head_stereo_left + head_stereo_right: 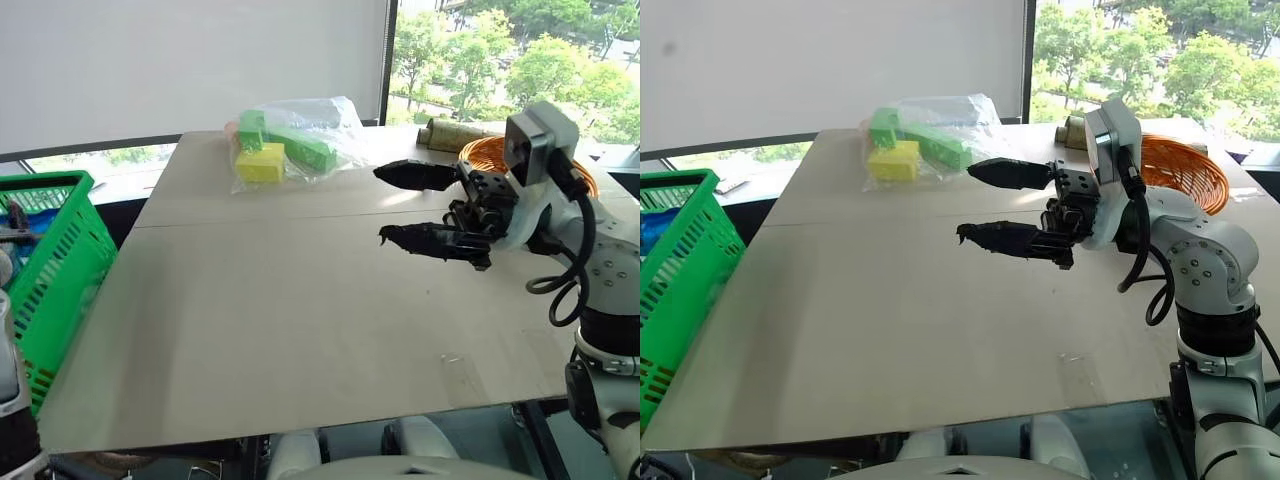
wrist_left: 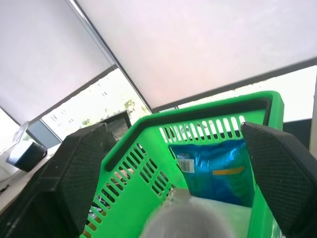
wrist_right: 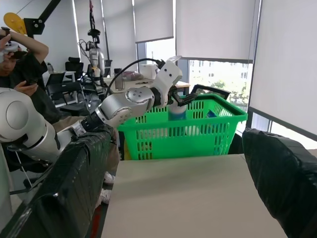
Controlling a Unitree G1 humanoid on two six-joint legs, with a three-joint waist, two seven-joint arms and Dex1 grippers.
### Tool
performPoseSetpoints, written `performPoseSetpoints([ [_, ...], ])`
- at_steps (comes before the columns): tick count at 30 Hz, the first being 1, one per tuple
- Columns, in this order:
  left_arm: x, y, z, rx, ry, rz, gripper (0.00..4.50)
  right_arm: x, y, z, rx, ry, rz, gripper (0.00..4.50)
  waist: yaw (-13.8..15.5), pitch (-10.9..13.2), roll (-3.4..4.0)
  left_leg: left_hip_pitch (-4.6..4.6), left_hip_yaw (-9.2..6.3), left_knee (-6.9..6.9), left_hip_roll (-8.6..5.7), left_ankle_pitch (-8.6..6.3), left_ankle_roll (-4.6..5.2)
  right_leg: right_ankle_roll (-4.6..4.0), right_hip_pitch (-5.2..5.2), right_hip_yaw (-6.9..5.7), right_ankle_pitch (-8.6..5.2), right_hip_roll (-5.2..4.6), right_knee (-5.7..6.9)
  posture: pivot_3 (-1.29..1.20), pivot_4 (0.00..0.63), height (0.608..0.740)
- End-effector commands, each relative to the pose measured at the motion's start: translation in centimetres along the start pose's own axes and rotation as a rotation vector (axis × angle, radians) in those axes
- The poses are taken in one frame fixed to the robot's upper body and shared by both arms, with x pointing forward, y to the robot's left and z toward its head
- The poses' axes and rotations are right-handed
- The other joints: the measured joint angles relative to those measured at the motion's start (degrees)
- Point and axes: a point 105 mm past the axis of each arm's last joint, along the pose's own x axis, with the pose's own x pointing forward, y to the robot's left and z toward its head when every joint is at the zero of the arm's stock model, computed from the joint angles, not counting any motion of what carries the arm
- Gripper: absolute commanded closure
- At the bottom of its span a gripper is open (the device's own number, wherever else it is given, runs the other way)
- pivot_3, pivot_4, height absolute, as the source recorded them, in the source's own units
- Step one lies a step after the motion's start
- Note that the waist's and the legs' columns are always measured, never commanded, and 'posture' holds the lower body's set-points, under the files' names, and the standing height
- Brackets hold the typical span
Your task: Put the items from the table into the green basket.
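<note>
Heads up, your left end effector (image 3: 190,95) hangs spread wide right over the green basket (image 3: 185,126) with the can (image 3: 177,111) dropping in just under it, while your right end effector (image 1: 992,205) floats released over the bare counter (image 1: 900,310).

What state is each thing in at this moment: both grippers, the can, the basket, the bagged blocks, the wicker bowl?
Left gripper: fingers open, over the basket.
Right gripper: fingers open, empty, above the table.
Can: just below the left gripper, dropping into the basket.
Basket: upright beside the table, blue packet inside.
Bag of blocks: lying on the table's far side, untouched.
Wicker bowl: upright at the far right corner.
</note>
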Motion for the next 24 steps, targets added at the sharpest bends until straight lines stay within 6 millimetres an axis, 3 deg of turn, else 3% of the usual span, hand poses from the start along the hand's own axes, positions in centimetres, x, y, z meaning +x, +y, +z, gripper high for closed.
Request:
performPoseSetpoints([
  [1, -0.1, 1.4, 1.6, -0.068, -0.075, 0.060, 0.03, -0.1, 0.1, 0.6, -0.036, -0.011, -0.006, 0.00, 0.0, 0.0, -0.01, 0.00, 0.00, 0.00, 0.00, 0.00, 0.00, 0.00, 0.00, 0.00, 0.00, 0.00, 0.00, -0.07, 0.000, 0.740],
  [2, -0.1, 1.0, 1.8, -0.099, -0.090, 0.043, 0.03, -0.1, 0.0, 0.5, -0.035, -0.011, -0.008, 0.00, 0.0, 0.0, -0.01, 0.00, 0.01, 0.00, 0.00, 0.00, 0.00, 0.00, 0.00, 0.01, 0.00, 0.00, 0.01, -0.07, 0.000, 0.740],
  [4, -0.5, -1.8, 3.4, -0.213, -0.174, -0.104, 0.03, -0.3, 0.0, 0.4, -0.031, -0.009, -0.014, 0.00, 0.1, 0.0, -0.03, 0.00, 0.01, 0.01, -0.01, 0.00, 0.00, 0.00, 0.01, 0.00, 0.00, 0.00, 0.01, -0.06, 0.000, 0.740],
  [7, -3.5, -9.0, 5.1, -0.310, -0.247, -0.502, 0.03, -1.2, -0.6, -0.7, 0.006, 0.005, -0.063, 0.00, 0.7, -0.1, -0.13, -0.01, -0.03, 0.05, -0.04, 0.00, 0.00, 0.01, 0.05, -0.05, 0.01, -0.02, 0.00, -0.06, 0.000, 0.740],
  [12, -12.5, -17.4, 4.7, -0.470, -0.206, -1.040, 0.03, -6.2, -3.2, -7.9, 0.002, 0.209, -0.295, 0.00, 1.0, -0.3, -0.28, -0.01, 0.12, 0.07, -0.11, -0.05, 0.08, 0.03, 0.11, 0.05, 0.01, -0.16, -0.10, -0.06, 0.000, 0.740],
  [14, -16.0, -19.2, 4.4, -0.571, -0.169, -1.196, 0.03, -8.2, -4.1, -10.6, -0.027, 0.289, -0.409, 0.00, 0.5, -0.2, -0.15, 0.03, 0.25, 0.07, -0.10, -0.07, 0.11, 0.03, 0.05, 0.21, 0.01, -0.13, -0.05, -0.06, 0.000, 0.740],
  [16, -17.9, -20.5, 3.5, -0.604, -0.139, -1.250, 0.03, -10.1, -5.0, -13.0, -0.061, 0.391, -0.523, 0.00, 0.3, -0.3, -0.01, 0.06, 0.20, 0.08, -0.07, -0.06, 0.12, 0.03, 0.04, 0.24, 0.01, 0.02, -0.03, -0.04, 0.000, 0.740],
  [19, -21.2, -23.6, -0.2, -0.511, -0.012, -1.362, 0.03, -12.7, -4.5, -16.9, -0.077, 0.490, -0.634, 0.00, 0.4, -0.2, 0.13, 0.16, 0.16, 0.10, -0.09, -0.05, 0.12, 0.02, 0.10, 0.33, 0.00, 0.38, -0.01, -0.05, 0.000, 0.740],
  [21, -21.6, -24.3, -1.1, -0.524, 0.007, -1.370, 0.03, -13.3, -3.9, -18.1, -0.071, 0.495, -0.666, 0.00, 0.5, -0.5, 0.49, 0.40, -0.10, 0.20, -0.07, -0.05, 0.12, -0.04, 0.32, 0.30, -0.02, 0.85, 0.00, -0.07, 0.000, 0.740],
  [24, -20.7, -24.6, -1.5, -0.480, -0.021, -1.318, 0.03, -13.5, -3.6, -18.1, -0.086, 0.481, -0.675, 0.00, 0.4, -0.3, 0.55, 0.68, -0.01, 0.12, -0.07, -0.06, 0.12, 0.03, 0.53, 0.38, -0.08, 0.82, -0.03, -0.09, 0.000, 0.740],
])
